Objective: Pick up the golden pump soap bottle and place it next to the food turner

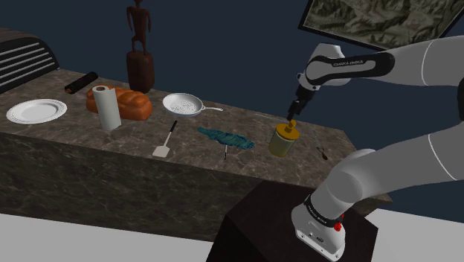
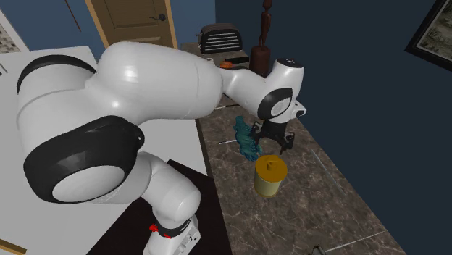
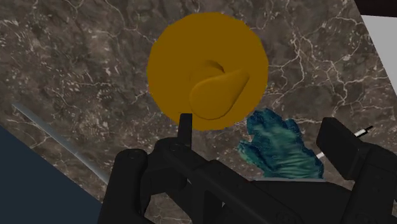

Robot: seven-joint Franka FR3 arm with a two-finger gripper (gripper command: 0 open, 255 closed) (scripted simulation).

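Brown stone with pale veins makes up the tabletop (image 1: 245, 119). At the shoulder view's left lies a round white plate (image 1: 36, 111). Next, a white paper roll (image 1: 108, 109) stands in front of a fat orange-brown bread loaf (image 1: 135, 104). The food turner (image 1: 166, 141) has a thin handle and a flat pale blade, and lies near a round mesh strainer (image 1: 184, 104). A crinkly teal bundle (image 1: 227, 139) comes next. The golden pump soap bottle (image 1: 283, 140) is round and smooth and stands upright on the tabletop, well apart from the food turner. The white arm (image 1: 416, 67) bends over it. The black hand (image 1: 292, 115) points down just above the pump, fingers spread wide, holding nothing.

Dim even light, faint shadows, soft sheen on white arm (image 2: 145, 80)
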